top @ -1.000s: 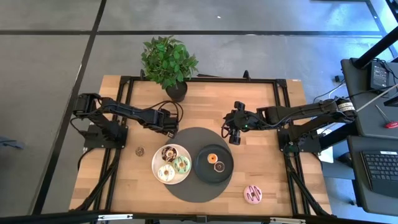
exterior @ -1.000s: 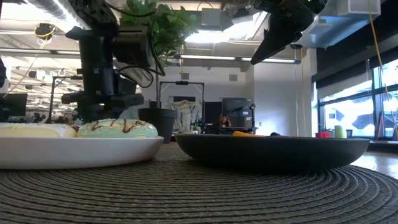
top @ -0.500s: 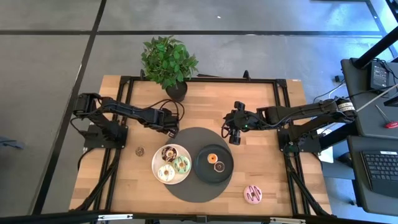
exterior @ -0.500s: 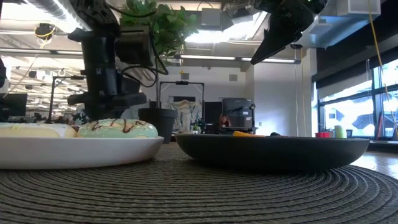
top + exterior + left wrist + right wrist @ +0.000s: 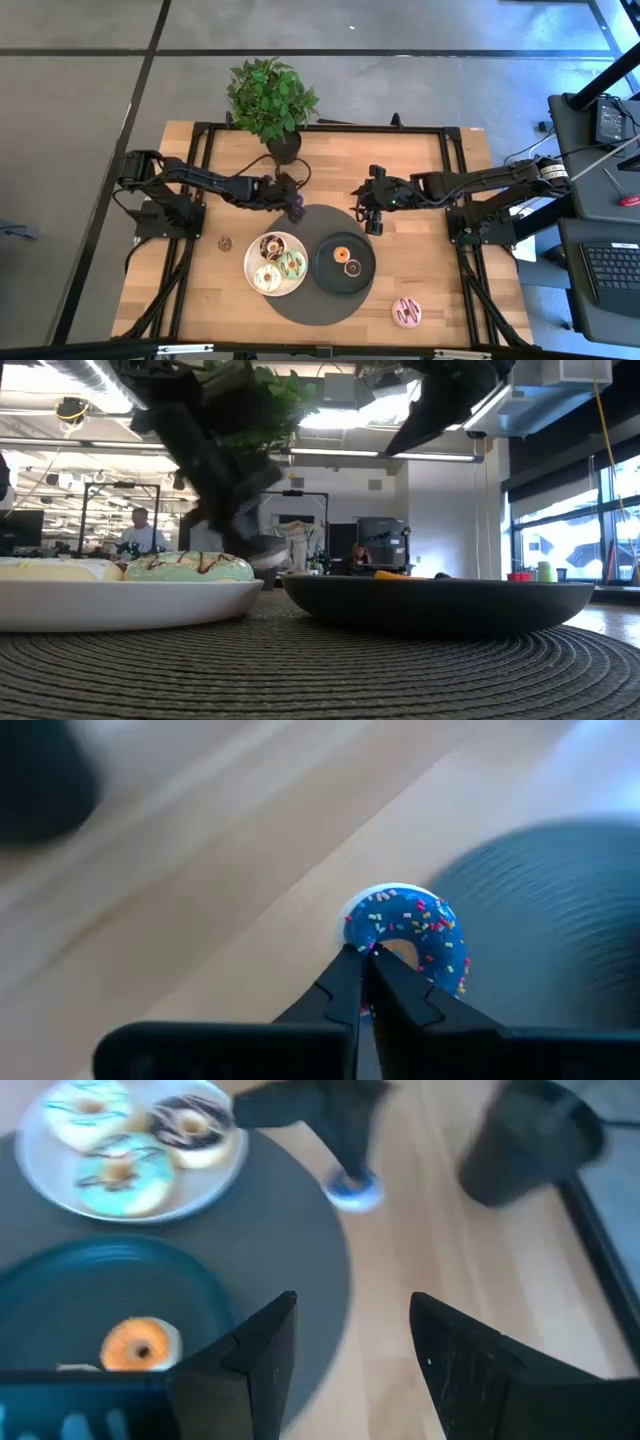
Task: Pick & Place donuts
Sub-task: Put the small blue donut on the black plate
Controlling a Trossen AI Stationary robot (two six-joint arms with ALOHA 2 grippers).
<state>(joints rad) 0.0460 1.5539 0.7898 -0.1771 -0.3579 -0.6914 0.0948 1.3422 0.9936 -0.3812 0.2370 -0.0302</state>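
Left tool (image 5: 365,952) pinches blue donut (image 5: 408,927) by its rim for carrying; right tool (image 5: 345,1335) waits wide, mid-tabletop.

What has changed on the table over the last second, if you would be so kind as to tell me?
The left gripper, shut on a blue sprinkled donut, has swung away from beside the white plate toward the table's middle, reaching the round mat's far edge. The right gripper, open, has shifted slightly toward it. The three donuts on the white plate, the orange donut on the black plate and the pink donut have not moved.
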